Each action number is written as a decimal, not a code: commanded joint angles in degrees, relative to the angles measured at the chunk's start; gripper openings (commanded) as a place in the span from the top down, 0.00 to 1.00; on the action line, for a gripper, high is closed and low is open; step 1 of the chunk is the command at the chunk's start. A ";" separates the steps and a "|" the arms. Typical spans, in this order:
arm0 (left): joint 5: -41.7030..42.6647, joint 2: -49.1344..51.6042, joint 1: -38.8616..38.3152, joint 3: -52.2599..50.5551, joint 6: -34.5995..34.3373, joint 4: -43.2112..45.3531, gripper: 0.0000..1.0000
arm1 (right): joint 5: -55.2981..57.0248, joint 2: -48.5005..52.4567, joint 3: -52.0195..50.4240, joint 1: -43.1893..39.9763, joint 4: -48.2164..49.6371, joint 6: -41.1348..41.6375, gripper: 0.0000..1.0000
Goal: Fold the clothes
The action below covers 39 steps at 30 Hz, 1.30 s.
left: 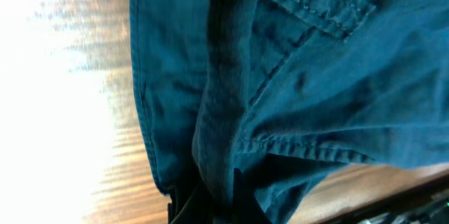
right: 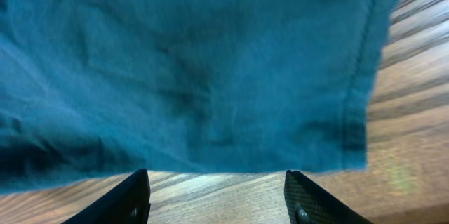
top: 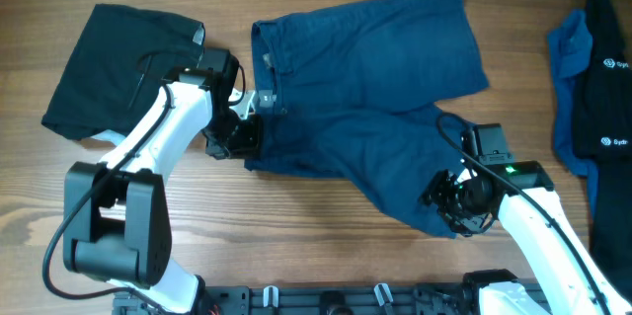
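Observation:
The dark blue denim shorts lie spread across the middle of the table, with the waistband to the left and the two legs running right and down to the right. My left gripper is at the lower waistband corner. In the left wrist view it is shut on a bunched fold of the shorts. My right gripper is at the hem of the lower leg. In the right wrist view it is open and empty, with bare wood between its fingers and the shorts' hem just ahead.
A black garment lies at the back left, beside the left arm. A bright blue garment and a black one with white logos lie at the right edge. The wooden table shows along the front.

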 commanded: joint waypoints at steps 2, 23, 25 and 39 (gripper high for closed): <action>0.94 -1.40 -0.24 0.33 1.36 -3.93 0.96 | -3.63 2.14 -3.54 -0.13 2.34 2.21 0.38; -2.95 -1.42 -0.24 0.33 1.33 -4.37 0.96 | 2.03 -0.09 -3.02 -0.13 1.33 2.95 0.96; -2.97 -1.42 -0.24 0.33 1.36 -4.44 0.96 | 6.21 -3.32 0.76 -0.13 -2.10 2.99 0.96; -4.02 -2.10 -0.20 0.33 1.33 -6.69 0.96 | 18.14 -12.61 9.07 -1.62 -3.65 3.67 0.96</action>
